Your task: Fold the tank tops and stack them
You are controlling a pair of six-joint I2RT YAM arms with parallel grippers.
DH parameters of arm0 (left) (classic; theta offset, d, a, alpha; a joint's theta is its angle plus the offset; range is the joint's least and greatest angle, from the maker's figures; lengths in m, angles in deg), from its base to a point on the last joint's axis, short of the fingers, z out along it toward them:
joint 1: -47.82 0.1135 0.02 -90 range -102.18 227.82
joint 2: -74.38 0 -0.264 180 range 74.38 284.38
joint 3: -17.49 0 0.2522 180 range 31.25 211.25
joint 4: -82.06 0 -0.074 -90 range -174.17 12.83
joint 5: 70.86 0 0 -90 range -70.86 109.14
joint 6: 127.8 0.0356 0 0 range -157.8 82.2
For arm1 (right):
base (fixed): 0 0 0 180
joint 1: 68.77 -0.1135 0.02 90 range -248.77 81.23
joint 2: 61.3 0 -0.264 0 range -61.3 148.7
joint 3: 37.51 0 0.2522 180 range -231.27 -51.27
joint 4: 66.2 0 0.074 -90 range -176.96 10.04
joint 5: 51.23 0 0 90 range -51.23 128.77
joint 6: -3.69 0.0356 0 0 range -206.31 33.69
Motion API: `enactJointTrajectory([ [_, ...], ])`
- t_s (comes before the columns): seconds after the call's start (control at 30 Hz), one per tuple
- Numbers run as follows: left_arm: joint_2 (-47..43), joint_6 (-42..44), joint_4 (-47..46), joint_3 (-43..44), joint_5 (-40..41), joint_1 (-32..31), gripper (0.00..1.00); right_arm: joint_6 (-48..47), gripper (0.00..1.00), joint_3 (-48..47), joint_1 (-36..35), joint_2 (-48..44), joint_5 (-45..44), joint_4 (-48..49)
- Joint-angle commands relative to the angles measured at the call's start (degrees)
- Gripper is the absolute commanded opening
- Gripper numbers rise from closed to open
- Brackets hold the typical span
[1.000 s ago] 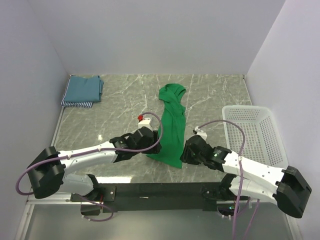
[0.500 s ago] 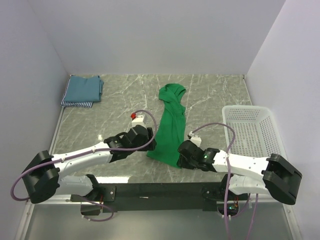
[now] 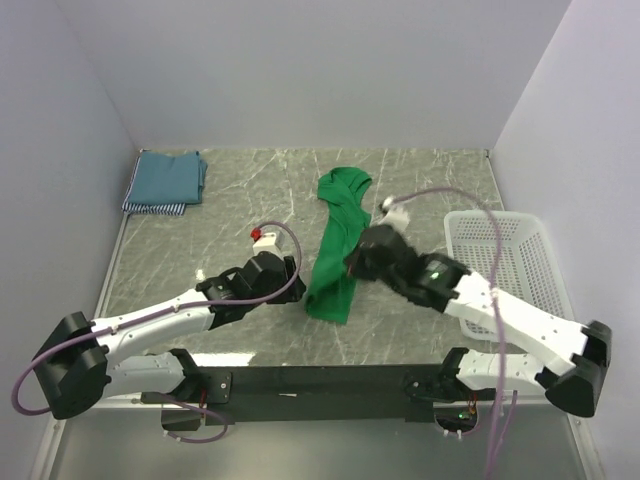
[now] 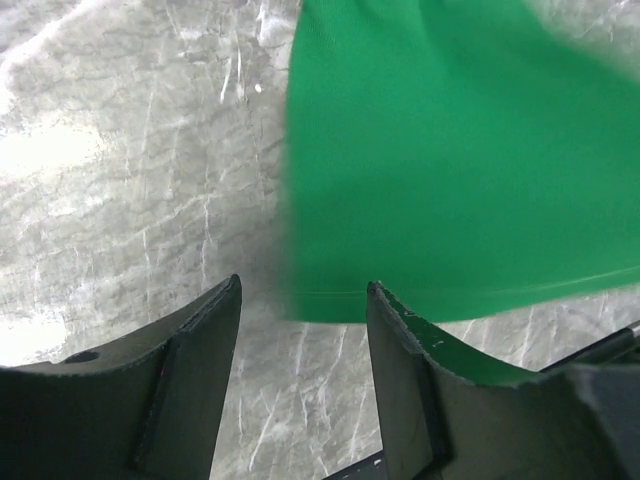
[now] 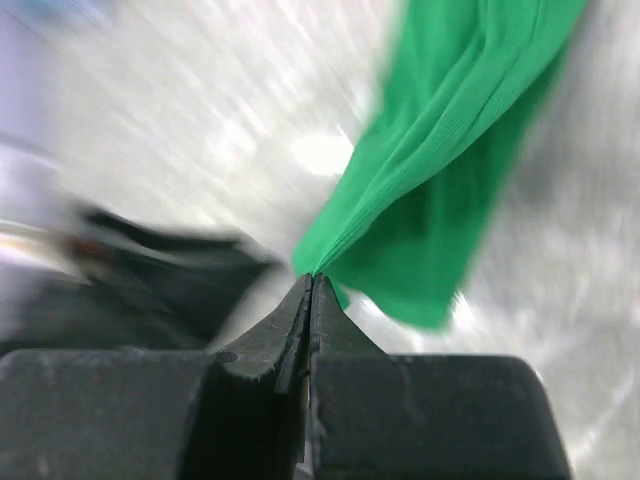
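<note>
The right fingers (image 5: 280, 335) are now pressed shut on a bunched edge of the bright green fabric tank top (image 5: 440, 150). A moment ago they stood apart down at its near hem. They have since swung up and away from the near edge, so the cloth hangs from their tips, and in the overhead view its lower half looks narrower than before. I judge this to be the start of a fold, with the right side being carried over.

The left fingers (image 4: 200, 340) are spread with nothing between them. The top's near-left corner lies just ahead of them, apart from both, and that arm has drawn back a little to the left.

The green top lies lengthwise across the middle of the grey marbled desk (image 3: 230, 200), neckline toward the far wall. Bare desk opens to its left, as far as the folded teal-blue tank top (image 3: 165, 175) resting on the navy-and-white striped tank top (image 3: 155, 208) in the far-left corner. The white plastic mesh basket (image 3: 500, 216) stands close by the right arm, so folding leftward looks the freer way.
</note>
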Motion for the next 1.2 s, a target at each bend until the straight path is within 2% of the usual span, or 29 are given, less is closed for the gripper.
enactJointTrajectory([
  [0.0, -1.5, -0.8, -3.5, -0.7, -2.8, 0.9, 0.57, -7.1, 0.0, -10.3, 3.7, -2.5, -6.7, -6.6],
  [0.13, -0.6, -0.9, -5.2, -1.1, -4.4, 1.2, 0.56, -10.7, 0.0, -16.2, 8.9, -2.0, -5.3, -8.1],
  [0.4, 5.9, -1.7, -10.9, -0.5, -11.5, 1.1, 0.52, -16.2, 0.0, -14.8, 28.1, -8.1, -2.4, -9.7],
  [0.5, 9.6, -2.0, -15.1, -0.3, -12.9, 1.0, 0.52, -17.3, 0.0, -13.7, 31.7, -9.8, -2.1, -10.6],
  [0.63, 14.5, -0.6, -16.1, 1.4, -13.8, 1.0, 0.54, -17.8, 0.0, -11.3, 33.3, -11.2, -0.4, -10.4],
  [0.83, 20.1, 1.2, -20.8, 3.0, -19.6, 0.0, 0.59, -17.6, 0.0, -8.1, 33.9, -12.4, 1.0, -9.3],
  [1.17, 31.7, -6.6, -32.1, 5.3, -25.7, -3.7, 0.58, -17.5, 0.0, -6.0, 34.1, -13.1, 2.2, -8.1],
])
